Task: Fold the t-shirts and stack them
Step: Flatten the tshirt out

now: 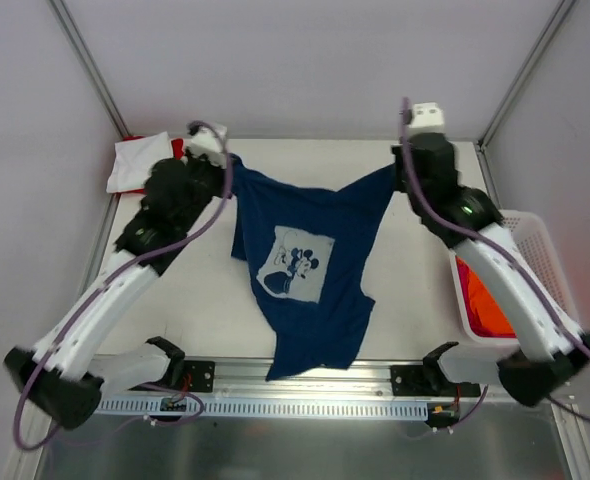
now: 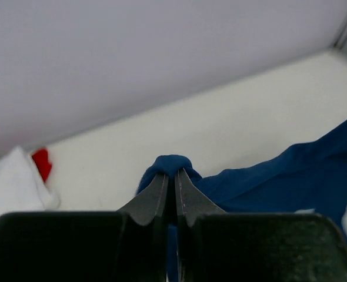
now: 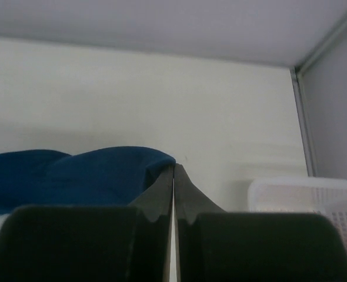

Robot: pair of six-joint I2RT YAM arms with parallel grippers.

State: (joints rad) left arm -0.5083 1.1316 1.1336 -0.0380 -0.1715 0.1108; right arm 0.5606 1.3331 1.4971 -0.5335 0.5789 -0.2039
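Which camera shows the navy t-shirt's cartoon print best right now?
Top external: the navy blue cloth t-shirt is spread out, its pale square cartoon print facing the camera whole. The wrist views show only blue cloth pinched in the left hand and right hand, no clear print.

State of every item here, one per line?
navy t-shirt: unfolded, print up, stretched between both grippers.
left gripper: shut on navy t-shirt.
right gripper: shut on navy t-shirt.
white t-shirt: lying at far left corner, against red cloth.
basket: holds orange cloth.
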